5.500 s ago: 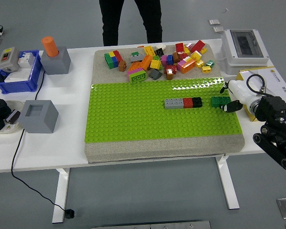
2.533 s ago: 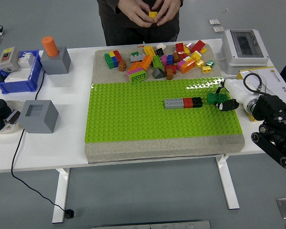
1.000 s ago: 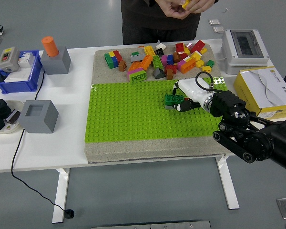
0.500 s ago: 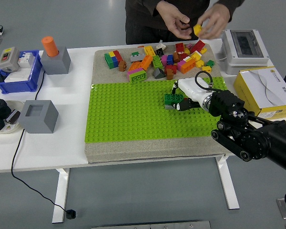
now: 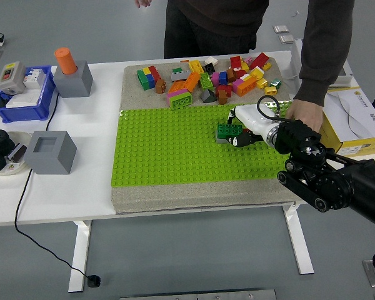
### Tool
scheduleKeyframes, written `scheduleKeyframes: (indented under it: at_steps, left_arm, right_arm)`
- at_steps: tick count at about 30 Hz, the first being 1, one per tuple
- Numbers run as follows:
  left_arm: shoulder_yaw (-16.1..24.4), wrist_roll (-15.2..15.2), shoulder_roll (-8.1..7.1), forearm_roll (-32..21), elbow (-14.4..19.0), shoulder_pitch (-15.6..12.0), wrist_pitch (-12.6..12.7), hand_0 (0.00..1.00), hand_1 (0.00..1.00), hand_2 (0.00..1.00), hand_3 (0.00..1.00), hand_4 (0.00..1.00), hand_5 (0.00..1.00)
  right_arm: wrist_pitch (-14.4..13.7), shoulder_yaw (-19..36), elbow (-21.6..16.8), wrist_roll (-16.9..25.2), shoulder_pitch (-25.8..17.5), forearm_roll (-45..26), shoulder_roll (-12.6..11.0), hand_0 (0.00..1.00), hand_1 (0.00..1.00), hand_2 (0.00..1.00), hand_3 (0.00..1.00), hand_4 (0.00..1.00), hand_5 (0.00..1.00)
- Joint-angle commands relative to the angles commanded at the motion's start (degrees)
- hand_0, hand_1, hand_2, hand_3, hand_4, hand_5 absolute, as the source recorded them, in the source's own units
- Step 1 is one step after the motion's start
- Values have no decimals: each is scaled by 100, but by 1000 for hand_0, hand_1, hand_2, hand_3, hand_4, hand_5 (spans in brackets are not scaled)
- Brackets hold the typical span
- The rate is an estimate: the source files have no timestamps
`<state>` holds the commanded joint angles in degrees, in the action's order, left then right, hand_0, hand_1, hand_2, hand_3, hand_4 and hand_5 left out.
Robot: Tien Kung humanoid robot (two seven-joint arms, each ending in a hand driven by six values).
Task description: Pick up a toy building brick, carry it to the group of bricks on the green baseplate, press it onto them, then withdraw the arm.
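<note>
The right hand (image 5: 242,128), white with dark fingertips, is curled around a dark green brick (image 5: 229,130), pinching it from the right side. The brick sits on top of the row of bricks on the green baseplate (image 5: 175,156), with a grey brick (image 5: 220,139) just showing beneath its left end; most of the rest of that row is hidden by the hand. The black arm (image 5: 325,172) runs back to the lower right corner. Just behind the wrist, a person's hand (image 5: 303,114) in a dark sleeve reaches down to the baseplate's right edge. Beyond the baseplate lies a pile of loose coloured bricks (image 5: 206,78) on the grey mat (image 5: 131,87).
</note>
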<state>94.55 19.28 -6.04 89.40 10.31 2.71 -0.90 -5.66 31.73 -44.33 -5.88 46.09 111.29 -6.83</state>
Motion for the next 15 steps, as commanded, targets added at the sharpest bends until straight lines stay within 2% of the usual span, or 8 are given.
scheduleKeyframes:
  at_steps: [15]
  left_arm:
    - [1, 10, 1, 16, 0, 0, -8, 785, 778, 722, 434, 998, 828]
  right_arm:
    - [-3, -29, 24, 13, -5, -12, 10, 763, 737, 787, 676, 673, 261]
